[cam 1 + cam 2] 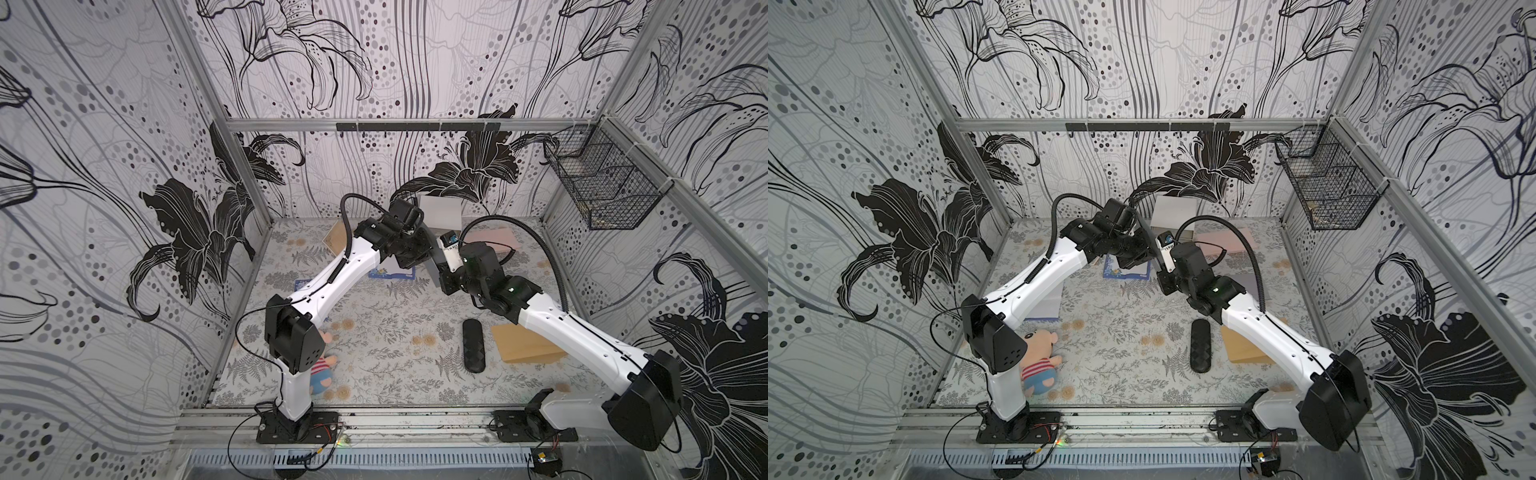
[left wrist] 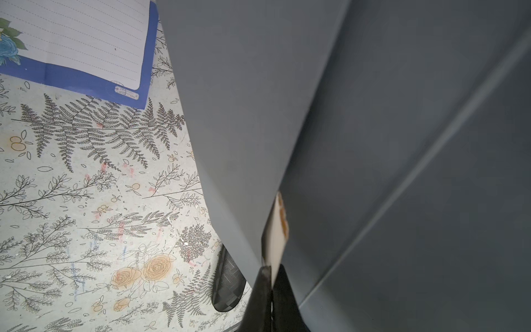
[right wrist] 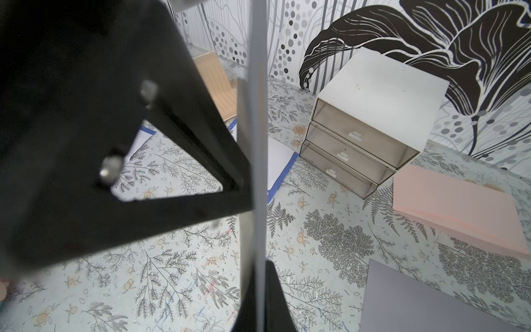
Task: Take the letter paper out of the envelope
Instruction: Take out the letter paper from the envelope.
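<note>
Both pairs clamped above the counter (image 2: pixel 86 201): right fingers (image 3: pixel 277 301) on the grey envelope (image 2: pixel 373 115), left fingers (image 2: pixel 257 301) on what looks like the letter paper (image 2: pixel 277 230), only a sliver out, withdrawal barely started.

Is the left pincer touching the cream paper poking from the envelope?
Touching. In the left wrist view the cream paper, peeking from the grey envelope, runs down between the dark fingers of the shut left pincer, no gap.

Grey envelope (image 2: pixel 373 115), blue-bordered lined sheet (image 2: pixel 80 37), fern-patterned table (image 2: pixel 86 201).
</note>
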### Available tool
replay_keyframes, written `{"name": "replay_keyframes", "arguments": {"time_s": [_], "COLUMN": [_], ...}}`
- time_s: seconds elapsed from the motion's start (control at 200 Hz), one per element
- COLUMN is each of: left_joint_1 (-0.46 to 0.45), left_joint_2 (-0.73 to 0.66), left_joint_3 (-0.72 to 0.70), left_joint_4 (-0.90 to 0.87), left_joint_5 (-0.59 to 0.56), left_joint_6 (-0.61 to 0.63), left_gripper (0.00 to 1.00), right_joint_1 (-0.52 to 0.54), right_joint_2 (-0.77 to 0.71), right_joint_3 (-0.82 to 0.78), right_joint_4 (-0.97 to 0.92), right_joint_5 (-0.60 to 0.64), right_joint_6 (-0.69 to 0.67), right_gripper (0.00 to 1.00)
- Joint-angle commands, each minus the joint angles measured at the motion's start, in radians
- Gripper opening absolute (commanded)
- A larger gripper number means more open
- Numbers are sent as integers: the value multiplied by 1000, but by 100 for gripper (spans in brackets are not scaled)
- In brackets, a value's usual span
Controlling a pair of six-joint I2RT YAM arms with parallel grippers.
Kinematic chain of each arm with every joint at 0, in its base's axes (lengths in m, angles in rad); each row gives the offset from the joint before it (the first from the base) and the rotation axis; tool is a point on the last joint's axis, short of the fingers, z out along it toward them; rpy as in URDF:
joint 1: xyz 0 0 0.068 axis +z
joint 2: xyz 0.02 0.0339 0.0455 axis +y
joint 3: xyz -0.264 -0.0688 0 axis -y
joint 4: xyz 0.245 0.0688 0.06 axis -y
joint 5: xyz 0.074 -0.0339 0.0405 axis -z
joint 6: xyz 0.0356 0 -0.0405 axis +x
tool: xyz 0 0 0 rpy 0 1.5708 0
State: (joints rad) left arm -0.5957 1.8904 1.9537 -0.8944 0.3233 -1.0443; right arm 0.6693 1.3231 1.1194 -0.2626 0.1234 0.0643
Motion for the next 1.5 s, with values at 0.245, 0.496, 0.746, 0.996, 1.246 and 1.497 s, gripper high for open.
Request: {"name": "replay_keyframes", "arguments": {"time_s": [0.245,0.496,0.746,0.996,1.246,1.497], "left_joint_1": [13,17,20,69,138,145], "left_joint_2": [-10,-28,-74,-179,-275,-334], "left_joint_3": [10,23,7,-171,-403,-582], "left_joint_4": [3,31,303,596,689,717], "left_joint_5": [21,22,142,190,203,198], "left_joint_6": [14,25,26,-48,-41,-16], "left_gripper": [0,0,0,0,0,0], "right_joint_1": [4,-7,-117,-235,-235,-266], "right_joint_2": [14,16,40,15,9,141], "right_joint_3": [-14,-20,-24,-180,-373,-356], "right_joint_4": [11,-3,-89,-21,107,137], "right_joint_5": [-11,-36,-221,-364,-439,-524], "right_joint_6": [29,63,238,549,802,806], "right_gripper": [0,0,0,0,0,0]}}
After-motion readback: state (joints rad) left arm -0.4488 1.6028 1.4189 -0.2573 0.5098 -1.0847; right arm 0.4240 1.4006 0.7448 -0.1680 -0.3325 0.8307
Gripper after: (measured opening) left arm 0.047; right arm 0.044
